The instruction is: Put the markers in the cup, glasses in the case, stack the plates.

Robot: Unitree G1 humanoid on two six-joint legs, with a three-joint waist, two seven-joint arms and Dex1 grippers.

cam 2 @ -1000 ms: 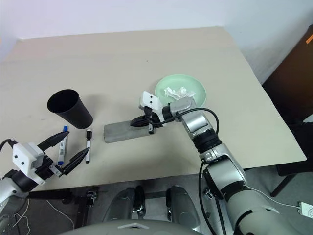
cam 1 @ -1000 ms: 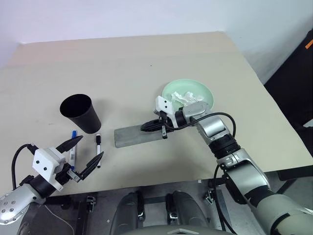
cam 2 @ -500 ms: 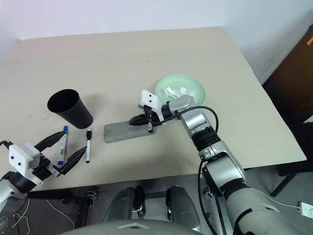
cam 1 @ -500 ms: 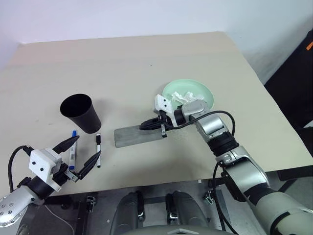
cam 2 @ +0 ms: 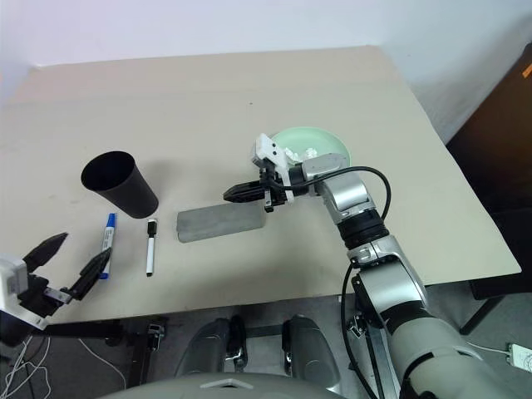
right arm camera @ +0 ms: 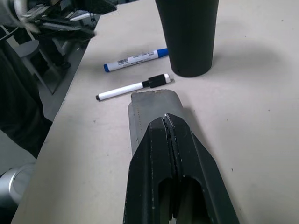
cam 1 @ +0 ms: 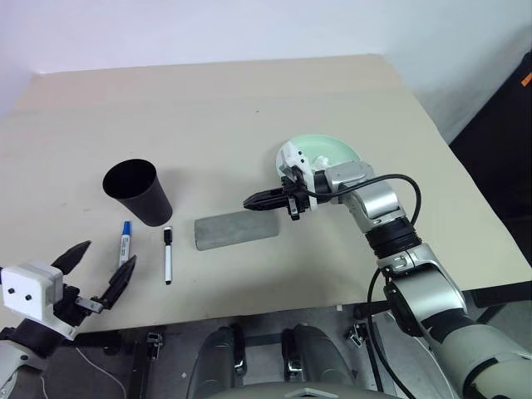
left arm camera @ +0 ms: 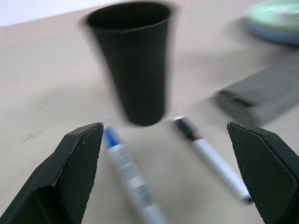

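Toward the near edge of the beige table point(cam 1: 249, 91), left of its middle: tall black tapered plastic cup point(cam 1: 137, 191), upright, mouth open. Just in front of it, toward the near edge, two slim white-barrelled markers lying flat side by side, apart from each other: the blue-capped marker point(cam 1: 125, 242) nearer the left edge, the black-capped marker point(cam 1: 167, 253) beside it, caps toward the cup, neither touching it. Right of the markers, near the table's middle: flat grey rectangular case point(cam 1: 237, 230), lid down, long side running across the table. Farther toward the right edge: pale mint green round plastic plate point(cam 1: 342, 152) with something crumpled and white lying in it; light blue rim below it in the left wrist view, so apparently stacked. Glasses not to be made out.

Left gripper point(cam 1: 96, 270) off the near left corner, black fingers spread wide, holding nothing, pointing toward markers and cup. Right gripper point(cam 1: 256, 200) hanging above the case's right end, clear of the lid, fingers pressed together with nothing between them, pointing toward the cup.
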